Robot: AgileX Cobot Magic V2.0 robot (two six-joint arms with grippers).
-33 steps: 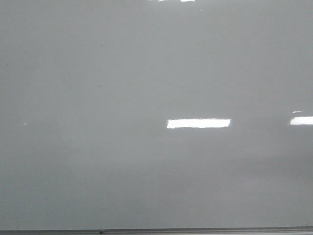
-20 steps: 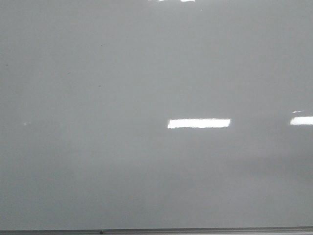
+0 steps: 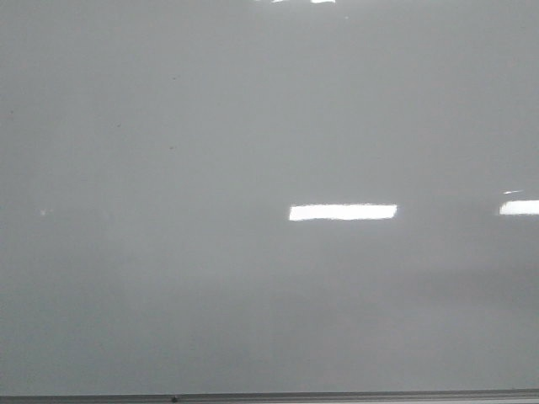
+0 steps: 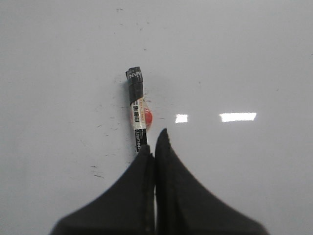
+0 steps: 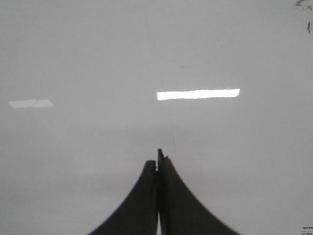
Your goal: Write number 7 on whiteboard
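From the front view I see only the whiteboard (image 3: 253,278), a glossy pale-grey surface with bright rectangular light reflections and a thin grey frame strip along its near edge, and no number 7 shows on it. My left pincer (image 4: 154,147) has its dark fingers pressed together, with nothing between them, and a black marker (image 4: 138,115) with a white label lies beyond them on the speckled board. My right pincer (image 5: 159,159) is closed with nothing between its fingers, above the bare board.
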